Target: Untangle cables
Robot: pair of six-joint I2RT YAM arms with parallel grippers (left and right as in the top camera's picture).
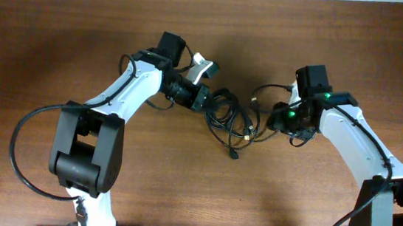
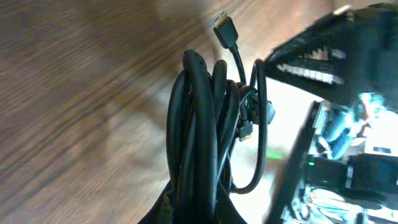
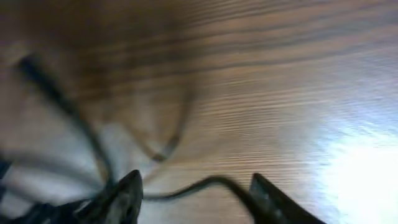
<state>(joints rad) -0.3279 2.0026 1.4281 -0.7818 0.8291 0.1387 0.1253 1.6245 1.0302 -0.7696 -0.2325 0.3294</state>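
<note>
Gripping the cables (image 2: 199, 124), my left fingers (image 2: 158, 213) are closed on a thick black bundle that stands up out of them. My right fingers (image 3: 130, 190) are spread wide, one thin strand (image 3: 205, 182) crossing between them. The cables lie mid-bench (image 1: 83, 35).

the brown wood-grain bench (image 1: 178, 200) looks smooth, with a soft sheen and bright glare in places. the thin black rubbery-coated cables (image 2: 199, 137) are smooth and slightly glossy. the white arm shells (image 1: 126, 91) look like smooth, matt plastic.
</note>
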